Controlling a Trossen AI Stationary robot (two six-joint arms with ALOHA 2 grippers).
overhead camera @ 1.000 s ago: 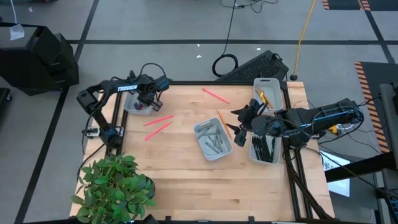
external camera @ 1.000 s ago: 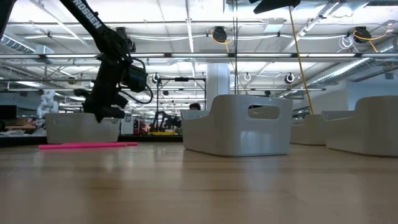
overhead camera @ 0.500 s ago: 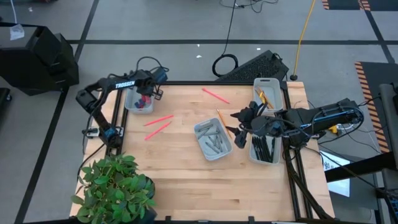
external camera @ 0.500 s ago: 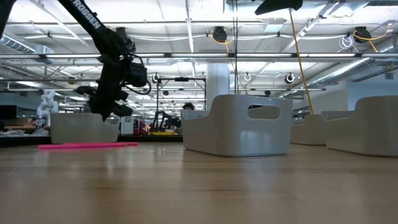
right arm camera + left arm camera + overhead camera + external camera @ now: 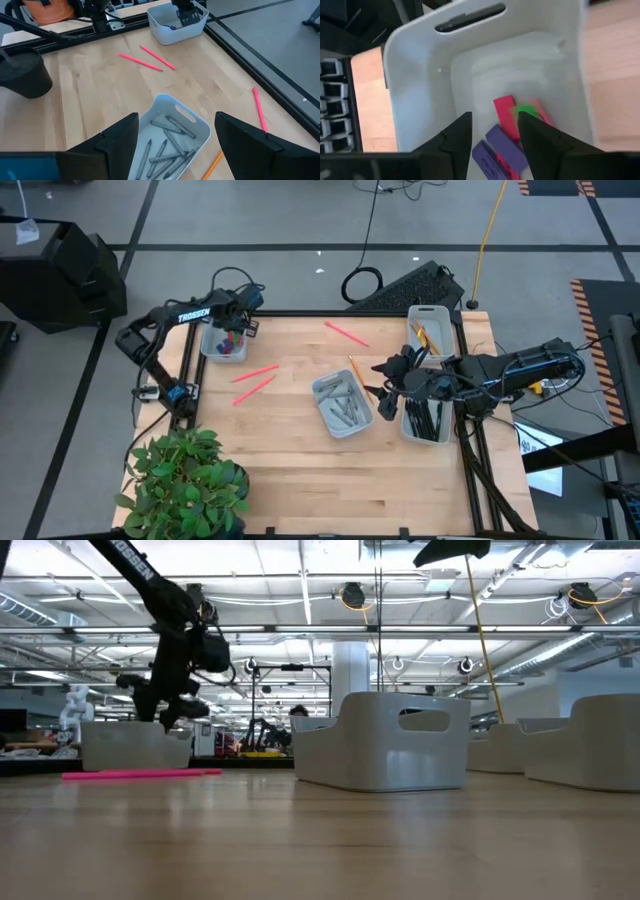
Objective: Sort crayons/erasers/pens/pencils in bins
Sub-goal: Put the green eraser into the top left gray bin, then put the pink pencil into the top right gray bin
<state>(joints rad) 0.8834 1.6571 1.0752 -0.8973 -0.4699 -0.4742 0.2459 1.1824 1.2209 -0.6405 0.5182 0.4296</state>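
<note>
My left gripper point(image 5: 237, 330) hovers open just above the far-left bin point(image 5: 213, 347), where red, green and purple erasers point(image 5: 506, 116) lie on the floor. My right gripper point(image 5: 385, 385) hangs part open between the centre bin point(image 5: 342, 402) of grey crayons point(image 5: 167, 145) and the right-hand bin point(image 5: 425, 420) of black pens. Two pink pencils point(image 5: 255, 380) lie side by side on the table left of centre. A third pink pencil point(image 5: 347, 332) lies near the far edge. An orange pencil point(image 5: 356, 370) rests beside the centre bin. The far-right bin point(image 5: 432, 325) holds pencils.
A potted plant point(image 5: 185, 480) fills the near-left corner. A black speckled wedge and cables lie beyond the far edge. Bare wood stretches along the table's near side between the plant and the right-hand bin.
My left gripper has risen out of the far-left bin and drawn a little toward the table's far edge, leaving the erasers inside uncovered. My right arm has kept still.
</note>
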